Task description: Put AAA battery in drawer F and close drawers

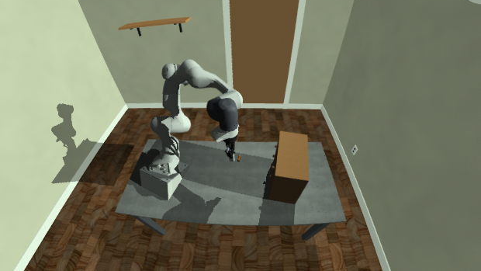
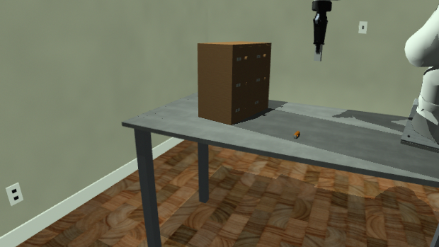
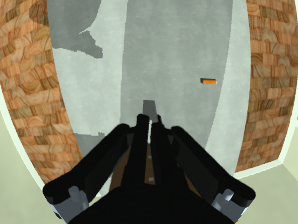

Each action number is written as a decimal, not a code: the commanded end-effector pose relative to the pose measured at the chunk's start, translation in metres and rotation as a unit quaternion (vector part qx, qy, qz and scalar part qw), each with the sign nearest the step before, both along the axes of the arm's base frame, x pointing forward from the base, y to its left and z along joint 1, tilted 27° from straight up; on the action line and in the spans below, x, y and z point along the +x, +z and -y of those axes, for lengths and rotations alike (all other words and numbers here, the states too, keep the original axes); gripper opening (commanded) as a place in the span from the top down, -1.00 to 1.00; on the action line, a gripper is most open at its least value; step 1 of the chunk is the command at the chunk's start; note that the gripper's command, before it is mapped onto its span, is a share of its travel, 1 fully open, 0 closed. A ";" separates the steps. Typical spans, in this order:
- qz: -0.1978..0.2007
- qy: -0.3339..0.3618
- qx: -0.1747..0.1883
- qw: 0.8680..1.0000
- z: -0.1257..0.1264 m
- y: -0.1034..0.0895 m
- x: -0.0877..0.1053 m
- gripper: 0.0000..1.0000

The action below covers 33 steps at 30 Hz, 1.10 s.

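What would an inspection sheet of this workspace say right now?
Surface: grey table, partly in shadow.
Job's things: battery lying on the table, apart from the chest; every drawer looks pushed in.
Clutter: nothing seen.
Gripper: gripper shut and holding nothing, pointing down, high above the table.
Cables: nothing seen.
Surroundings: wood floor, green walls, brown door, wall shelf, wall sockets.
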<state>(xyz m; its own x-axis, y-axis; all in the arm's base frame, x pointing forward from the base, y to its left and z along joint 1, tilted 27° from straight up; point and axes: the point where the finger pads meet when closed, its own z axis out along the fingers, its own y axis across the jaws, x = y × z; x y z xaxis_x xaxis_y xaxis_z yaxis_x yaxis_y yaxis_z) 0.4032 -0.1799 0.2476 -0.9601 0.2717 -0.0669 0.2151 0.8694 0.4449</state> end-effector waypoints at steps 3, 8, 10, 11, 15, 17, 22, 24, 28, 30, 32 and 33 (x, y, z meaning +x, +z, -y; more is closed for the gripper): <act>-0.005 -0.004 0.003 1.000 0.000 -0.001 -0.001 1.00; -0.005 -0.004 0.003 1.000 0.000 -0.001 -0.001 1.00; -0.005 -0.004 0.003 1.000 0.000 -0.001 -0.001 1.00; -0.005 -0.004 0.003 1.000 0.000 -0.001 -0.001 1.00; -0.005 -0.004 0.003 1.000 0.000 -0.001 -0.001 1.00; -0.002 -0.003 0.001 1.000 0.000 0.000 0.000 -1.00; -0.002 -0.003 0.001 1.000 0.000 0.000 0.000 -1.00; -0.002 -0.003 0.001 1.000 0.000 0.000 0.000 -1.00; -0.002 -0.003 0.001 1.000 0.000 0.000 0.000 -1.00; -0.002 -0.003 0.001 1.000 0.000 0.000 0.000 -1.00; -0.002 -0.003 0.001 1.000 0.000 0.000 0.000 -1.00; -0.002 -0.003 0.001 1.000 0.000 0.000 0.000 -1.00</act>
<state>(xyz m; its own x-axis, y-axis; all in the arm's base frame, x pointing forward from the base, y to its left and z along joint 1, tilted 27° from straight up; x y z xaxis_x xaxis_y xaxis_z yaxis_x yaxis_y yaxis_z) 0.4031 -0.1798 0.2476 -0.9587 0.2774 -0.0633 0.2215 0.8674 0.4455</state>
